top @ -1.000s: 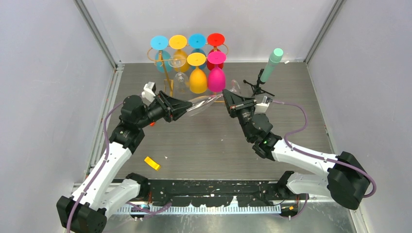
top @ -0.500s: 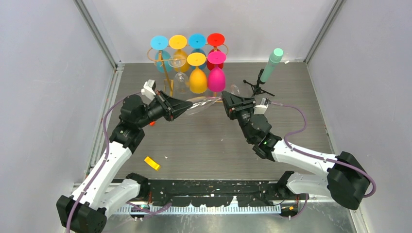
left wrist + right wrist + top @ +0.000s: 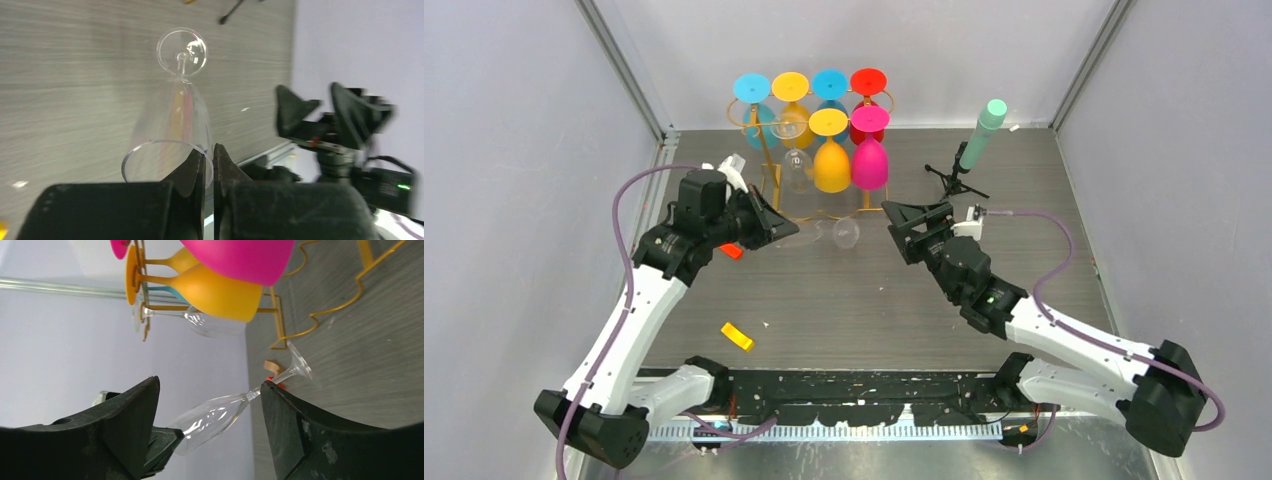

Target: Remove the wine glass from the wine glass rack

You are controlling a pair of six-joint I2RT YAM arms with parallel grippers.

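Gold wine glass rack [image 3: 772,168]: we see it upright at the back of the table [image 3: 854,320], with coloured glasses hanging bowl-down from the top rail, among them a pink glass [image 3: 240,255], an orange glass [image 3: 215,290] and a spare clear glass [image 3: 796,165].
wine glass [image 3: 846,232]: clear and off the rack, in front of its wavy base. It lies tilted nearly flat, rim toward the left arm and foot toward the right arm. We cannot tell if the foot touches the table.
left gripper [image 3: 209,155]: fingers pinched together on the rim of the bowl, one inside and one outside.
right gripper [image 3: 210,385]: fingers spread wide. The wrist view shows the bowl and stem between them, the stem just beside one fingertip, and we see no grip.
tripod [image 3: 954,180]: black, carrying a green cylinder, at the right rear, well apart from the wine glass.
orange block [image 3: 737,337]: on the table near the left arm.
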